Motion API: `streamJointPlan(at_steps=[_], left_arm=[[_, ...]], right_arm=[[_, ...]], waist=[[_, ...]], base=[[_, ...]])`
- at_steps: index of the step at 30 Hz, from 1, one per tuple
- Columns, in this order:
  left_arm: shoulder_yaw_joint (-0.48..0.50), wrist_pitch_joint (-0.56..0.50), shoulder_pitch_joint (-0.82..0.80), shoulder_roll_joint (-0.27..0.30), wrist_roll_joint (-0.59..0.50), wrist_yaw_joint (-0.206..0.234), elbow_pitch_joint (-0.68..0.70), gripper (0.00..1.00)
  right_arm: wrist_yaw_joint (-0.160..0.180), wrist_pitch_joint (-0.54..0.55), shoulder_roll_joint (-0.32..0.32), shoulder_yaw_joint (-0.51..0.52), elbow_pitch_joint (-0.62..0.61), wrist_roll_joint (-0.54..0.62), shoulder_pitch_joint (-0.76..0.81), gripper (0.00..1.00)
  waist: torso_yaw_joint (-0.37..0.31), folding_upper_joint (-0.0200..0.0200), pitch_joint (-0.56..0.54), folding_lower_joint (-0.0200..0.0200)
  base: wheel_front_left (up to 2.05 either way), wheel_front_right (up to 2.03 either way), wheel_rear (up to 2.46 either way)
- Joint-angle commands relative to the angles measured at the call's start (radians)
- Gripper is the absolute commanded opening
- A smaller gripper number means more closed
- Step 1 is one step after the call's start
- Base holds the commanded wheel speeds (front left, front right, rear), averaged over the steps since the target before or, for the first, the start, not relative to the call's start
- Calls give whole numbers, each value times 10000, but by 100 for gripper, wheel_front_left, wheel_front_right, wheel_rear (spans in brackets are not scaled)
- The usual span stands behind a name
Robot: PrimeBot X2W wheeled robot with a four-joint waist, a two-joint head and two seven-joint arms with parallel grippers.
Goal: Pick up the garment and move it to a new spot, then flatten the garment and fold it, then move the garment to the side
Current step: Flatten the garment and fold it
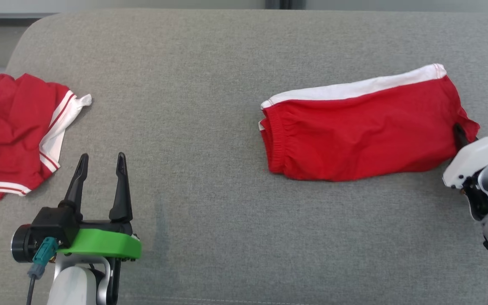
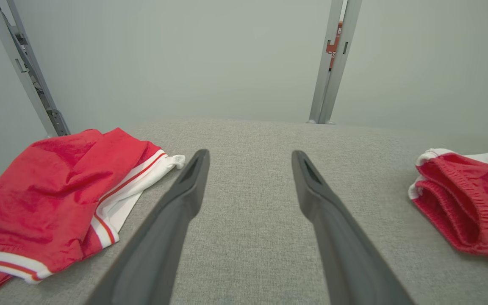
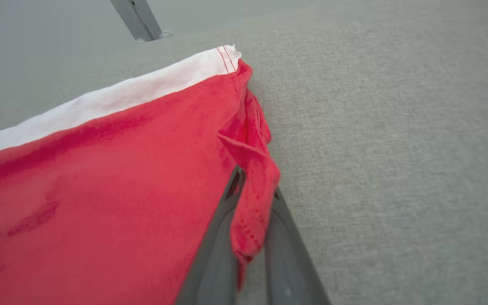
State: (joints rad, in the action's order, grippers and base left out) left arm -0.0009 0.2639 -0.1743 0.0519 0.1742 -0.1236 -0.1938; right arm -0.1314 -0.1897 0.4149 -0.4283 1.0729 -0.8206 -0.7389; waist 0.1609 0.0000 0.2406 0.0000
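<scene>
The garment (image 1: 362, 127), red shorts with a white side band, lies folded flat on the right of the grey padded surface (image 1: 206, 84). Its elastic waistband faces left and shows at the right edge of the left wrist view (image 2: 468, 212). My right gripper (image 1: 461, 136) reaches in from the right edge and is shut on the garment's right corner. The right wrist view shows a fold of red cloth (image 3: 252, 199) pinched between the two dark fingers (image 3: 214, 254). My left gripper (image 1: 102, 160) stands open at the lower left above bare surface, nothing between its fingers (image 2: 184, 199).
A second red garment (image 1: 11, 127) with white and red striped trim lies crumpled at the far left edge, also seen in the left wrist view (image 2: 49, 199). Metal posts (image 2: 333, 63) stand behind the surface's far edge. Bare grey surface separates the two garments.
</scene>
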Motion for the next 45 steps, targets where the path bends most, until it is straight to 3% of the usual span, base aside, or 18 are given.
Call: streamJointPlan(at_steps=[1, 7, 18, 32, 40, 41, 42, 43, 45], left_arm=[[82, 4, 216, 10, -66, -35, 15, 100], [110, 4, 415, 0, -122, -47, 49, 100], [130, 4, 591, -1, -180, -66, -101, 100], [126, 2, 936, -3, -27, -76, -123, 100], [35, 2, 923, -4, 79, -76, -170, 100], [23, 4, 908, -4, 85, -73, -169, 100], [6, 4, 880, -4, 94, -72, -178, 100], [-4, 4, 858, -4, 96, -72, -186, 100], [-11, 4, 818, -4, 98, -72, -192, 100]], right_arm=[[13, -106, 151, 74, -61, -225, 348, 0], [12, -290, 424, 296, -139, -785, 1099, 0], [10, -691, -299, -25, -1183, -626, 567, 0], [7, -749, -1501, -1685, -3964, 112, 1415, 0], [7, -757, -2142, -2509, -3679, 708, 2322, 0], [7, -760, -2206, -2417, -3636, 793, 2340, 19], [7, -760, -2296, -2374, -3582, 899, 2397, 93], [7, -761, -2351, -2324, -3545, 973, 2454, 100], [7, -762, -2352, -2180, -3705, 1282, 2435, 100]], waist=[[-432, 0, -435, 0], [-607, 0, -634, 0], [-628, 0, -1157, 0], [-203, 0, -1491, 0], [-13, 0, -1434, 0], [-2, 0, -1415, 0], [13, 0, -1394, 0], [22, 0, -1385, 0], [22, 0, -1374, 0]], base=[[0, 0, 0], [0, 0, 0], [0, 0, 0], [0, 0, 0], [0, 0, 0], [0, 0, 0], [0, 0, 0], [0, 0, 0], [0, 0, 0]])
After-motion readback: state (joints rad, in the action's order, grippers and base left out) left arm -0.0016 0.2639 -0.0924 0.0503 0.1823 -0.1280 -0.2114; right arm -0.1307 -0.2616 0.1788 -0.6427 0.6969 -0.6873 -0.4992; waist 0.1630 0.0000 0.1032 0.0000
